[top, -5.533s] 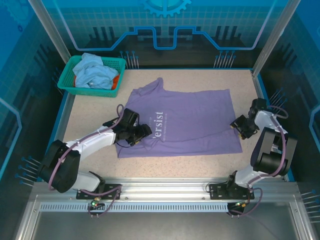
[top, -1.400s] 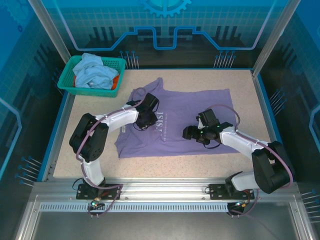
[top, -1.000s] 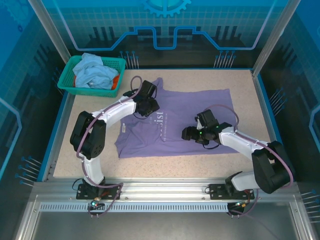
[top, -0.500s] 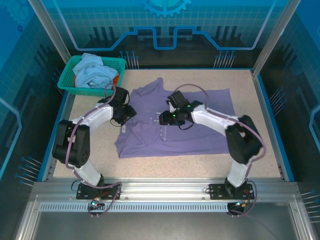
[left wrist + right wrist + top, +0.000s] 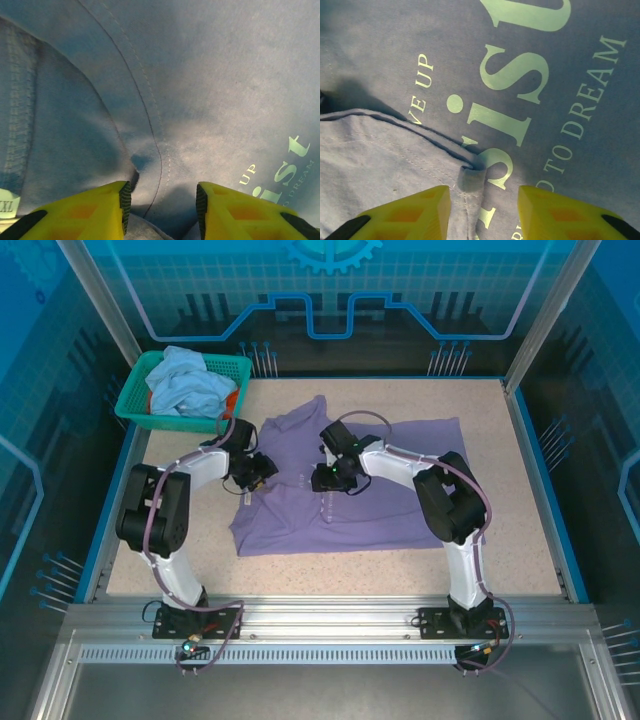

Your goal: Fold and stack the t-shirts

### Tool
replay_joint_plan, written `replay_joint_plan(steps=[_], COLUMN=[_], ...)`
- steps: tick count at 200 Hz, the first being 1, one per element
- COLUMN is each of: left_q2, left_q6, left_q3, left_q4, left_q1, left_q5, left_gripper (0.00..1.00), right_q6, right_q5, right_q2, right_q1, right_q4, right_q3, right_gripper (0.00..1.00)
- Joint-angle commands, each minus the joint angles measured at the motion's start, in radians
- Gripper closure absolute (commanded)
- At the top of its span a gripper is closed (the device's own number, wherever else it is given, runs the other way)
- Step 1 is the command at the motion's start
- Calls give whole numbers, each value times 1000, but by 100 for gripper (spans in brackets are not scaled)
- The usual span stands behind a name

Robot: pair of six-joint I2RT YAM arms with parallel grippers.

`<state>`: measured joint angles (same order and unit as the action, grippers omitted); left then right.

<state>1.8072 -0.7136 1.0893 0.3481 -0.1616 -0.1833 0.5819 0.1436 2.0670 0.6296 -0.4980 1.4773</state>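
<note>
Top external view: left end effector, nine o'clock of right end effector, both part open, on the purple shirt.

- A teal plastic mesh basket stands at the far left corner of the surface.
- The surface is beige with small speckles and spreads out to the right of the basket and in front of it.
- A blue panel with a grid and a gear drawing rises behind the basket and to its right.
- A slanted metal post stands just behind the basket, on its left.
- An aluminium rail runs along the side of the surface opposite to the basket, well apart from it.
</note>
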Motion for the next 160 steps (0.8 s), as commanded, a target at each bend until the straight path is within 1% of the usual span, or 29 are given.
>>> replay_joint_plan(steps=[1,17,39,61,92,113,127,148,160], left_q2=[10,16,12,-17,-95,-102,-96,-86,-75], left_q6=[31,34,38,52,52,57,57,58,60], left_q3=[-2,0,-2,-13,-63,-77,-80,-76,-69], left_q4=[-12,-8,0,31,44,48,43,36,36], left_q1=[4,4,4,2,2,2,2,3,3], left_q5=[-46,-53,-55,-32,28,25,12,-2,-11], left_gripper=[59,62,64,56,54,54,55,60,63], right_q6=[-16,-18,-17,-16,-22,-22,-23,-23,-26], right_q5=[25,33,39,43,50,51,53,44,46], right_q2=[19,23,40,52,57,66,73,69,67], right_q1=[16,16,15,18,24,26,28,28,28], right_q4=[-25,-27,-36,-44,-47,-48,-56,-53,-51], right_q3=[31,35,49,57,61,68,76,73,72], right_gripper=[60,64,66,67,68,70,74,78,82])
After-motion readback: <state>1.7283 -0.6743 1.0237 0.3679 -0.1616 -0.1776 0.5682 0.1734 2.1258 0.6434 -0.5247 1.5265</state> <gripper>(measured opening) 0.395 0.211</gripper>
